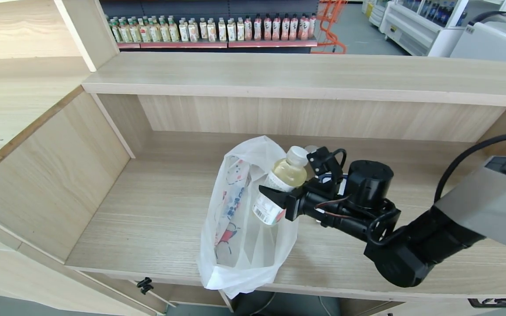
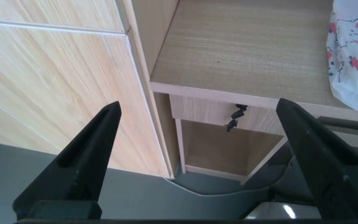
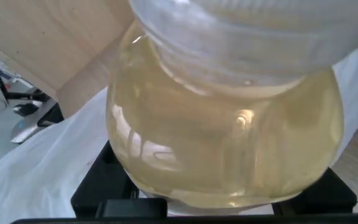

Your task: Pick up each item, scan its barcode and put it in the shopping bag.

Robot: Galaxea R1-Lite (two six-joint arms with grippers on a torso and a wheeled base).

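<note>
Step in hand, as judged: bagging. A drink bottle (image 1: 281, 184) (pale yellow liquid, white cap) is clamped at its labelled middle by the right gripper (image 1: 279, 199), with the jaws closed on it from the side. The bottle is held tilted, cap up and base down, at the mouth of the shopping bag (image 1: 235, 228). Its lower end appears to be just inside the rim and not resting on anything. It is seen from above, so the depth cannot be fixed. The barcode on the label is turned toward the head camera. Whether the scan is done cannot be told.

The shopping bag is white printed plastic. It is stood open on the wooden counter (image 1: 147, 219) at the front edge, with its bottom bulging slightly over that edge.

The left gripper (image 2: 197, 109) is spread wide with nothing held. It is parked out in front of the counter's front edge, well apart from the bag.

Next move, as judged:
- The bottle is to be lowered straight through the mouth, kept off the rim so the film is not dragged down.
- Side load is to be avoided, since the bag is light, unsupported and at the edge, and could be tipped or slid off.
- The jaws are to be opened only once the base is low or supported.
- The gripper is then to be withdrawn upward, clear of the handles.
</note>
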